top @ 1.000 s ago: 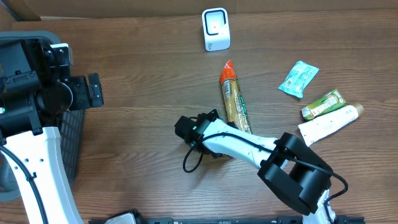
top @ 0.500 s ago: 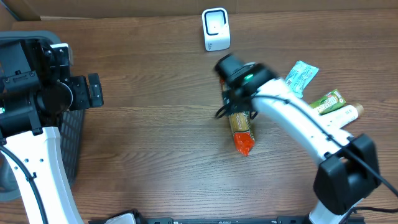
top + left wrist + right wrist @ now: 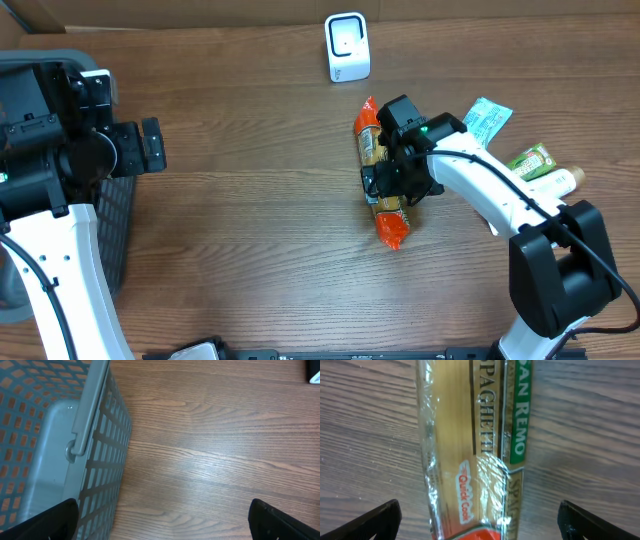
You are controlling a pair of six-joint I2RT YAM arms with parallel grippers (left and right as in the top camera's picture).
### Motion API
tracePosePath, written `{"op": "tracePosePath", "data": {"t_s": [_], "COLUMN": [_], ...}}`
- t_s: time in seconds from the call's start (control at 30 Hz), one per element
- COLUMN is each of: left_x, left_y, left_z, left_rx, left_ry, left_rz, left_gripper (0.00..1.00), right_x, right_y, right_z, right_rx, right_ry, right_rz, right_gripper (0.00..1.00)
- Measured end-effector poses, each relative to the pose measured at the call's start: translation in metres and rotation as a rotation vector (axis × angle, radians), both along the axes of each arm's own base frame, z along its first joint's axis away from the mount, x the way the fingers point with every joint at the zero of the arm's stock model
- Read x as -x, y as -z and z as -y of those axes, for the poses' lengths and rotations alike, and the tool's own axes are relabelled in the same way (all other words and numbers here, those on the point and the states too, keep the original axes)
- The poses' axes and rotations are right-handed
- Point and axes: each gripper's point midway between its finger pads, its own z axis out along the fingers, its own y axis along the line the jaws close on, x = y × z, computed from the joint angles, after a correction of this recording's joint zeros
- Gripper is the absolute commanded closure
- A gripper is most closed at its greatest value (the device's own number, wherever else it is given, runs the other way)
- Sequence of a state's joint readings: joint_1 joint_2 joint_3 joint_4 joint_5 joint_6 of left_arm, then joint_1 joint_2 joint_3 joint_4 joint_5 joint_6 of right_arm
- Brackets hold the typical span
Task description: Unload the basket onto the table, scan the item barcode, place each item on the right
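Note:
The item is a long clear packet of spaghetti (image 3: 381,170) with orange ends, lying flat on the wooden table (image 3: 250,220). My right gripper (image 3: 402,178) hovers over its middle. In the right wrist view the packet (image 3: 470,435) runs between the wide-open right gripper (image 3: 480,522), whose fingertips (image 3: 375,520) stand clear on either side. No barcode shows on the packet. The white scanner (image 3: 347,47) stands at the table's far edge. My left gripper (image 3: 150,145) is open beside the basket, and in its wrist view the left gripper (image 3: 162,522) has nothing between its fingers.
A grey mesh basket (image 3: 95,435) sits at the far left (image 3: 115,230). To the right of the spaghetti lie a teal sachet (image 3: 481,125), a green tube (image 3: 520,167) and a white tube (image 3: 530,197).
My right arm swung from the packet's near left end to its far end, then settled over its middle. The left arm has not moved.

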State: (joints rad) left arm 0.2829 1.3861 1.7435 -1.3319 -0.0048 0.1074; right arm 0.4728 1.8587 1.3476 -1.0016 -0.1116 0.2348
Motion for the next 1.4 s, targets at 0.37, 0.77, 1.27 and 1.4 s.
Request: {"op": "tracePosePath", "data": {"t_s": [0.37,0.77,1.27,1.4], "left_x": [0.000,0.000,0.000,0.000], "left_y": [0.000,0.000,0.000,0.000], "left_z": [0.000,0.000,0.000,0.000], "left_rx": [0.000,-0.001,0.000,0.000], "left_ry": [0.000,0.000,0.000,0.000], "left_rz": [0.000,0.000,0.000,0.000], "left_gripper": [0.00,0.00,0.01,0.00], "right_x": [0.004,0.001,0.009,0.012], "right_y": [0.018,0.024,0.045,0.042], "right_z": [-0.008,-0.012,-0.011,-0.015], "right_rx": [-0.056,-0.080,-0.109,-0.133], "right_ry": [-0.058,-0.066,-0.073,-0.074], "right_rz": [0.011,0.034,0.047,0.031], "right_gripper": [0.00,0.05,0.93,0.96]}}
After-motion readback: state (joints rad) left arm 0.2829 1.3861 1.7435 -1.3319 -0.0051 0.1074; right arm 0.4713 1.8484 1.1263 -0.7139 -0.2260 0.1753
